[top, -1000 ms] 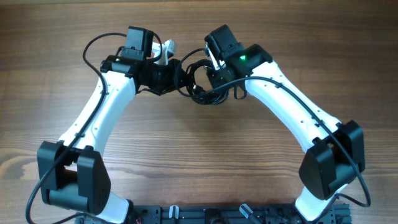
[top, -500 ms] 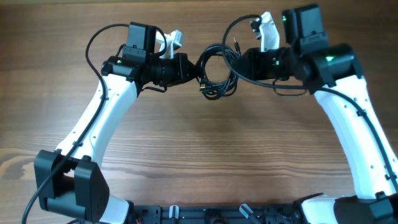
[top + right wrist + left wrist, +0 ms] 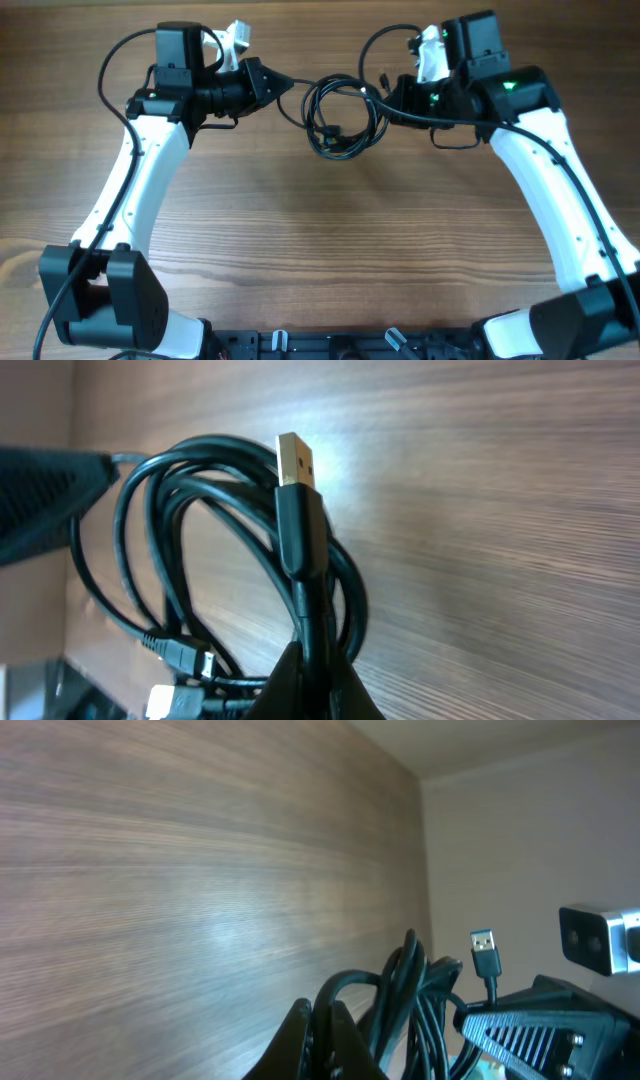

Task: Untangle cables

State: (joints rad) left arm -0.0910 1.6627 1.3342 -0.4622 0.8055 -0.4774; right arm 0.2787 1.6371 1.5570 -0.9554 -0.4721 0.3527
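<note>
The cables [image 3: 340, 150] are a loose coil of thin black cords hanging between my two grippers at the far middle of the table. My left gripper [image 3: 285, 88] is shut on one strand at the coil's left; in the left wrist view its jaws [image 3: 322, 1022] pinch a cord [image 3: 410, 990], and a USB plug [image 3: 483, 952] sticks up beyond. My right gripper [image 3: 388, 98] is shut on the coil's right side. In the right wrist view its jaws [image 3: 315, 660] clamp a cord [image 3: 302, 550] with a gold USB plug [image 3: 296, 460]; small plugs [image 3: 178, 656] hang at lower left.
The wooden table [image 3: 330, 250] lies under the coil. Thicker black arm cables loop over the left arm [image 3: 125, 55] and the right arm [image 3: 385, 40]. In the left wrist view the right gripper's body [image 3: 545, 1030] is close on the right.
My left gripper has pulled back to the left with its strand, drawing a line of cord out of the coil. My right gripper has shifted slightly right, still holding.
</note>
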